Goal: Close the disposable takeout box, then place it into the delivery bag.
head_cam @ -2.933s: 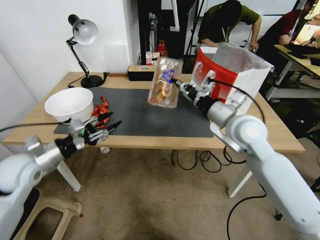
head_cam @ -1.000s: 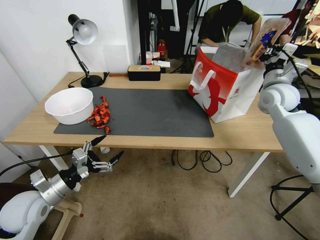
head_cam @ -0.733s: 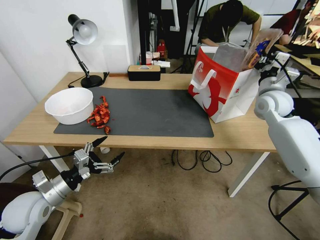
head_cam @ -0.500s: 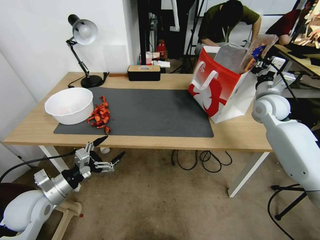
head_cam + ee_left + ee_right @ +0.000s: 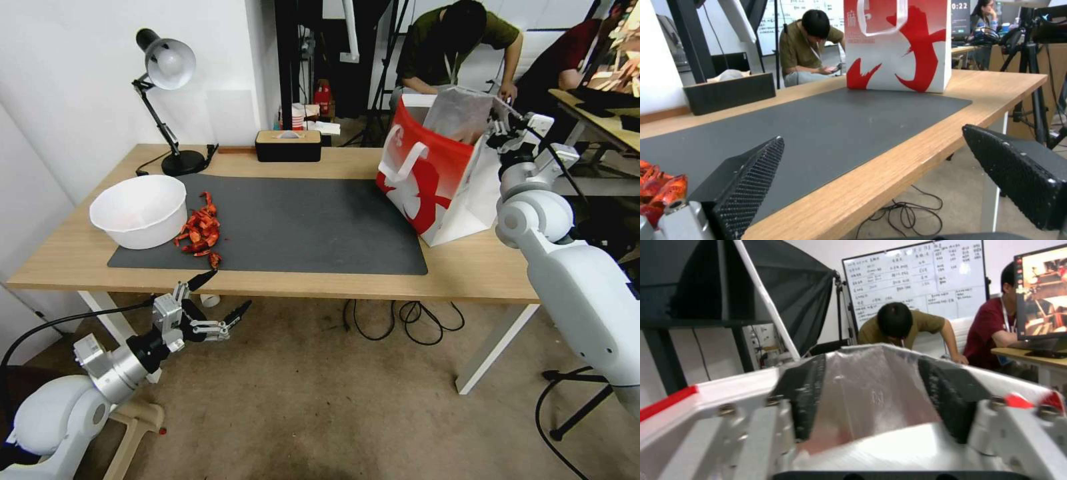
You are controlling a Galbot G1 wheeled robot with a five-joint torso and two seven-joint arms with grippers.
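The delivery bag point(image 5: 427, 173) stands open at the table's far right, red-and-white front with a red figure, white handle, silvery lining point(image 5: 876, 400). My right gripper point(image 5: 495, 133) hangs at the bag's right rim, over its mouth. In the right wrist view it point(image 5: 871, 373) is open, with only lining between the black fingers point(image 5: 802, 396). The disposable takeout box is hidden; a small brownish patch point(image 5: 470, 138) shows inside the bag's mouth. My left gripper point(image 5: 229, 289) is open, just in front of the table's edge. The bag point(image 5: 898, 43) stands far across the mat from it point(image 5: 871, 133).
A white bowl point(image 5: 140, 210) and a pile of red crayfish point(image 5: 200, 230) sit at the left end of the dark mat point(image 5: 300, 220). A desk lamp point(image 5: 167, 67) and a black tissue box point(image 5: 288, 145) stand along the back edge. People sit behind the bag.
My right gripper carried the box from the table's middle up over the bag, then down to its mouth; the box no longer shows in it. My left arm sank in front of the table edge.
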